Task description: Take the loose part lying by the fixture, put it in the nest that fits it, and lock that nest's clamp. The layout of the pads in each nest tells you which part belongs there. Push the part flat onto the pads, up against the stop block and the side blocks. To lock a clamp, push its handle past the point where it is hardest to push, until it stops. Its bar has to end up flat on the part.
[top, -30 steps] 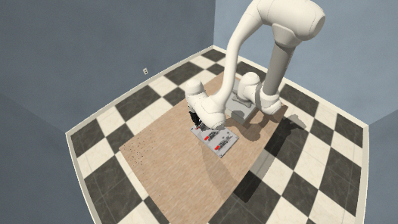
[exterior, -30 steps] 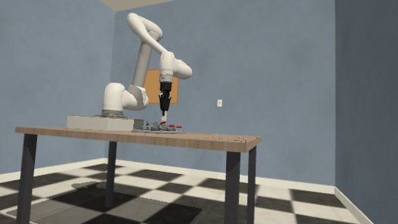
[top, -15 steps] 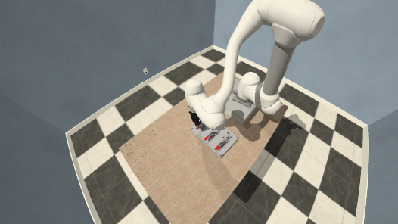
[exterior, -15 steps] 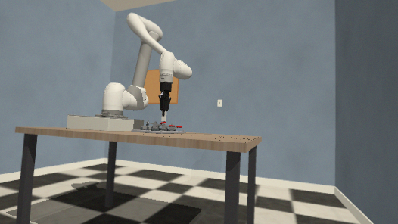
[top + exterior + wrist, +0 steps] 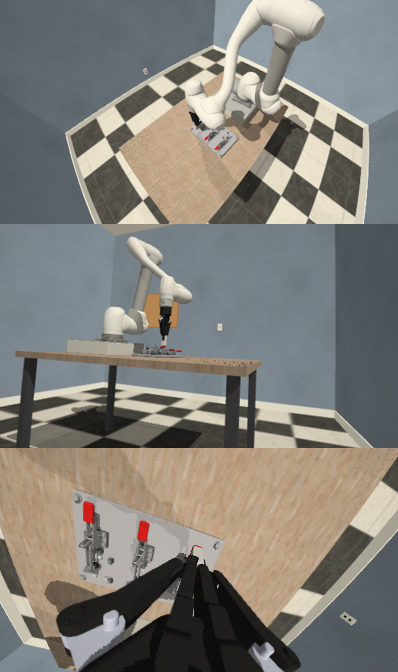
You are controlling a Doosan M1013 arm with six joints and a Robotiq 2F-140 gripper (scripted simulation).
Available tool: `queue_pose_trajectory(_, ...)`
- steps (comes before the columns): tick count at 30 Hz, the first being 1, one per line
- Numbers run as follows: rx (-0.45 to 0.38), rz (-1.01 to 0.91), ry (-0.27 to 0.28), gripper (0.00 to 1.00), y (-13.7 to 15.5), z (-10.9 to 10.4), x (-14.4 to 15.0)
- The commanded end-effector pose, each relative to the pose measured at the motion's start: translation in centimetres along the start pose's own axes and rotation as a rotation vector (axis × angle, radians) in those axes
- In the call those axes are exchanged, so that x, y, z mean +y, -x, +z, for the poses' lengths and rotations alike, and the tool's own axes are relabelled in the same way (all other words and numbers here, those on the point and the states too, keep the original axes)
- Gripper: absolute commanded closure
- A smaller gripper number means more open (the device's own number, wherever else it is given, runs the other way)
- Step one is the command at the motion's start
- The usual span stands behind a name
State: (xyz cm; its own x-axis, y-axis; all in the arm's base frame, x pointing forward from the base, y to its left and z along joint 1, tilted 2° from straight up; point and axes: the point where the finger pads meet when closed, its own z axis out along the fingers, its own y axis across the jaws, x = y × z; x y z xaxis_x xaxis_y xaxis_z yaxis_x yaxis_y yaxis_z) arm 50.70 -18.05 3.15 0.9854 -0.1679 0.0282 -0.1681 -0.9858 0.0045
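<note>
The grey fixture plate [image 5: 226, 148] [image 5: 140, 355] [image 5: 120, 538] carries three toggle clamps with red handles. The left clamp's handle [image 5: 88, 512] and the middle one's handle [image 5: 143, 531] lie toward one long edge of the plate. The third handle [image 5: 163, 346] sits higher than the other two in the exterior view; the wrist view shows only its red outline. My gripper [image 5: 196, 124] [image 5: 164, 337] [image 5: 195, 553] is shut, black fingertips together, pointing down just over or against the third handle; contact is unclear. The fingers hide the third nest. I cannot make out the loose part.
The robot's base block [image 5: 242, 113] [image 5: 91, 346] stands on the wooden table [image 5: 166, 163] [image 5: 212, 365] beside the fixture. The left and middle clamps [image 5: 92, 543] [image 5: 142, 555] stand up from the plate beside my fingers. Bolt heads [image 5: 77, 498] [image 5: 216, 545] mark the plate's corners.
</note>
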Motion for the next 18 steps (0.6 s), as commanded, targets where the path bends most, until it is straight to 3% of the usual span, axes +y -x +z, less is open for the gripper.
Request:
queue_pose_trajectory(1, 0.0, 0.0, 0.0, 0.9, 0.0, 0.03, 0.0)
queue_pose_trajectory(18, 0.0, 0.0, 0.0, 0.9, 0.0, 0.19, 0.0)
